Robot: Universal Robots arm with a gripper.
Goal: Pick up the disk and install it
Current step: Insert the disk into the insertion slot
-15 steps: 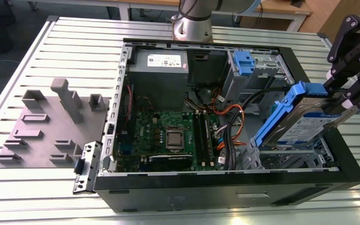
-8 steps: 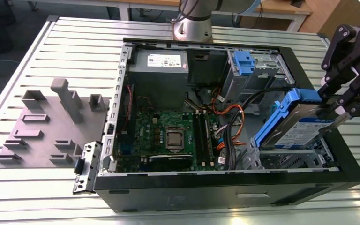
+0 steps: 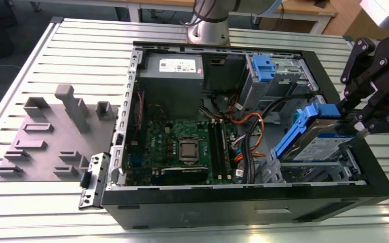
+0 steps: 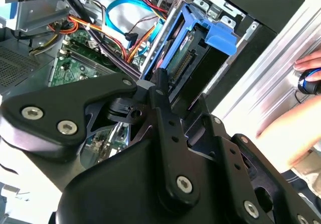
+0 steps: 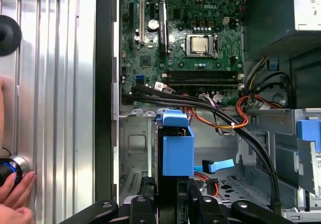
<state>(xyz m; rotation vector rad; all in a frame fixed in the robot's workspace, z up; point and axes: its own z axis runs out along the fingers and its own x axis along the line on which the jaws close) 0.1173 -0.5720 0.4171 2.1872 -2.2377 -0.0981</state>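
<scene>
Holds the disk (image 3: 316, 147) clamped in the gripper (image 3: 348, 120), tilted over the drive cage (image 3: 314, 171) by a corner of the computer case (image 3: 248, 200); pickup done, seating still left.

Black jaws, silver screws (image 4: 184, 184); silver arm (image 3: 208, 25)

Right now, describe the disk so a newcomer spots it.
Look in the open computer case, on the exterior view's right side. The disk stands tilted there in the gripper: a silver drive in a blue frame, unlike the blue bracket seated in another bay.
</scene>
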